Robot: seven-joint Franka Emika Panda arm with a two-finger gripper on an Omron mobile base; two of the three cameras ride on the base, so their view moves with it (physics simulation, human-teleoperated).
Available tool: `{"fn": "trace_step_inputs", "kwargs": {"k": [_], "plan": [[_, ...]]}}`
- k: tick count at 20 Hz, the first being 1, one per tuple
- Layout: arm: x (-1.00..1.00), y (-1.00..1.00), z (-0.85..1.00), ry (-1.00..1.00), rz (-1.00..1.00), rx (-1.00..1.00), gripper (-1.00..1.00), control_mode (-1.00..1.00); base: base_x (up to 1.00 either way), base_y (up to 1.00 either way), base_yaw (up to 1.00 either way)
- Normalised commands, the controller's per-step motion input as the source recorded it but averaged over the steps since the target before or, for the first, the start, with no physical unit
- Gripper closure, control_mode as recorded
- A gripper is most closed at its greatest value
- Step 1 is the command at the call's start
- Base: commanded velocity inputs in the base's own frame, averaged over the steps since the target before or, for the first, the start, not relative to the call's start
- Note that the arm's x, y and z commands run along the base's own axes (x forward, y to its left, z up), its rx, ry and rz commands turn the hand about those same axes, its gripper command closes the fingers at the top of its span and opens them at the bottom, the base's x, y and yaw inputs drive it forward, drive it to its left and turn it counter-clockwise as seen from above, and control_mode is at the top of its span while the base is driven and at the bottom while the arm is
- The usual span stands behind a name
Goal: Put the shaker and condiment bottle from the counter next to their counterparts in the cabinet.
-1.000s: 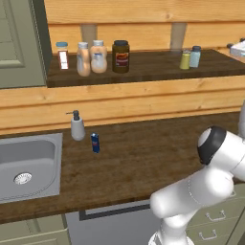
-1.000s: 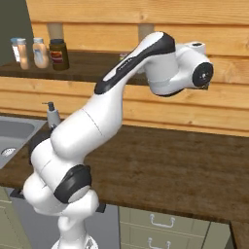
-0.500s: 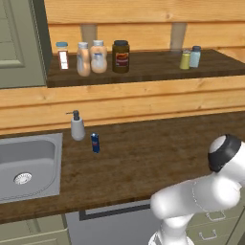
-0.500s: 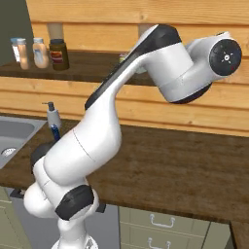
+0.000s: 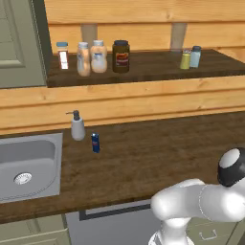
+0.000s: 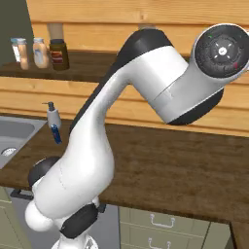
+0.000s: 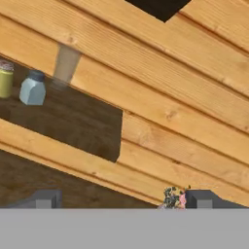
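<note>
Claw point(image 7: 121, 200) wide, nothing between its tips, facing the wall boards right of the cabinet shelf point(image 5: 143, 72). Shaker point(image 5: 195, 56) stands beside the yellow-green shaker point(image 5: 185, 60) near the shelf's right end; two orange bottles point(image 5: 91, 57) touch at far left, a dark jar between.

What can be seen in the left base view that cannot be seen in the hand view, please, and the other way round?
Left base view alone: two peach-orange bottles side by side on the shelf, a dark brown jar, the sink, a grey pump dispenser and a small dark-blue can on the counter.

Hand view alone: the open gripper.

Both: the pale blue-green shaker beside the yellow-green shaker on the shelf.
</note>
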Motion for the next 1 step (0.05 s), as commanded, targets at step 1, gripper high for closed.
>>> {"fn": "trace_step_inputs", "kwargs": {"k": [1], "plan": [[-1.0, -0.33, 0.0, 0.0, -0.41, 0.0, -1.0, -1.0, 0.0, 0.0, 0.0]]}}
